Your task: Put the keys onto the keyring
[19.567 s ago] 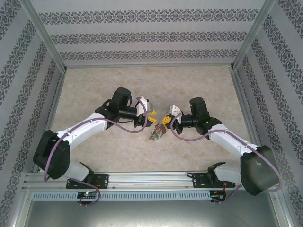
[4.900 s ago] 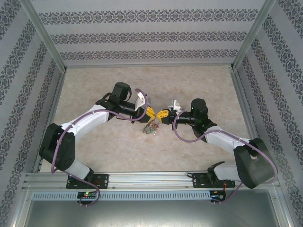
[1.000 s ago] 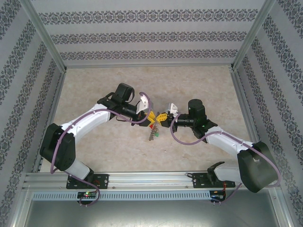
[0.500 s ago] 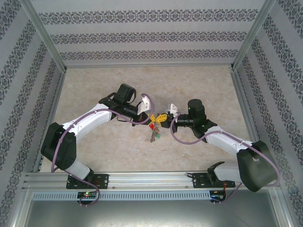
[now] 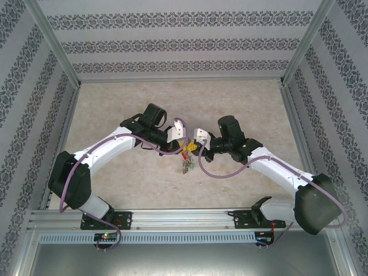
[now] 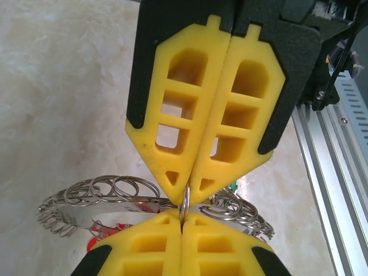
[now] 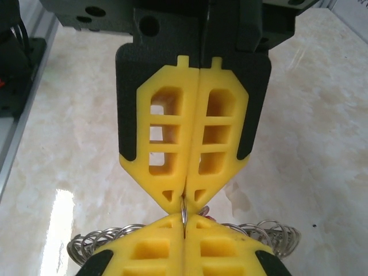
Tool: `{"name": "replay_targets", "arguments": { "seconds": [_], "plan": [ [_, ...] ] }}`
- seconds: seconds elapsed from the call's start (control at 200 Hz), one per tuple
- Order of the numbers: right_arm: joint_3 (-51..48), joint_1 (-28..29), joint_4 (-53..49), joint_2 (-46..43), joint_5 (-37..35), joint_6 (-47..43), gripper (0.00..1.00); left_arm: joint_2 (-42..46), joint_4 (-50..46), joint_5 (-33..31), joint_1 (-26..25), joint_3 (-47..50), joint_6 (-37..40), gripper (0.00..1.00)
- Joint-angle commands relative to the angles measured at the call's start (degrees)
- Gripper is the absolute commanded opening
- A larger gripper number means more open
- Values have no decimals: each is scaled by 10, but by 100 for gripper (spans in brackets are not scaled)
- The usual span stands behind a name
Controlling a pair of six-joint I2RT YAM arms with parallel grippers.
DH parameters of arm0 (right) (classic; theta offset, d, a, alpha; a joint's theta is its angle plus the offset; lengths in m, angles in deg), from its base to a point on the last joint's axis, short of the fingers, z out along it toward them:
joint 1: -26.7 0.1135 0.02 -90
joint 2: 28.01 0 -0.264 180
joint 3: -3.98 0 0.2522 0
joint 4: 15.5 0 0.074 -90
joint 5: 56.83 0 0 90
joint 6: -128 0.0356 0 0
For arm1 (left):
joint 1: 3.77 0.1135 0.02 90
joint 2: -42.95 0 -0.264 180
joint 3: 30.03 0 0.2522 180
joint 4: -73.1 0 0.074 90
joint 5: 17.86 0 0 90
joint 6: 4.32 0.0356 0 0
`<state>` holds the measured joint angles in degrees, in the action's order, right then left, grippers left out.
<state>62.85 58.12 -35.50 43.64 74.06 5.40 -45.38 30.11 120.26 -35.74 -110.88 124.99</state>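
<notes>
Over the middle of the table my left gripper [image 5: 185, 144] and right gripper [image 5: 195, 145] meet tip to tip, both shut. In the left wrist view my left gripper [image 6: 183, 218] and the facing right gripper [image 6: 188, 194] each pinch the same small silvery link. That link belongs to the keyring [image 6: 109, 202], a grey hoop fringed with links that hangs behind the fingertips. The right wrist view shows the same pinch, with my right gripper [image 7: 184, 222] low in the frame and the keyring [image 7: 100, 242] spread behind it. The keys [image 5: 187, 163] dangle below, one with a red head [image 6: 94, 244].
The marble-patterned table [image 5: 241, 103] is walled by patterned panels on three sides. An aluminium rail [image 5: 184, 217] with both arm bases runs along the near edge. Purple cables loop beside each wrist.
My left gripper has closed on the link. The right gripper has shifted left to meet it tip to tip, and the hanging keys moved slightly with them.
</notes>
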Motion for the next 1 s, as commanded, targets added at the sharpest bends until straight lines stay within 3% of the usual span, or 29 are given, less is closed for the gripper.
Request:
{"name": "replay_targets", "arguments": {
  "seconds": [0.0,0.32,0.38,0.495,0.575,0.734,0.994],
  "plan": [
    [26,13,-69,-6,-27,-55,6,14,-22,0,-18,-29,22,0],
    [46,23,-97,0,-35,-68,9,13,-41,-6,-27,-53,23,0],
    [48,23,-104,2,-26,-70,0,13,-43,-4,-27,-57,21,0],
    [38,15,-74,-1,-11,-46,0,20,-11,-3,-25,-41,3,0],
    [13,-7,-11,-15,28,-4,0,34,37,4,-17,-11,-27,19],
    [-30,-43,116,-37,87,78,0,68,146,32,9,70,-106,36],
    [-77,-65,257,-44,123,172,0,79,245,38,14,140,-192,37]
  ]
}}
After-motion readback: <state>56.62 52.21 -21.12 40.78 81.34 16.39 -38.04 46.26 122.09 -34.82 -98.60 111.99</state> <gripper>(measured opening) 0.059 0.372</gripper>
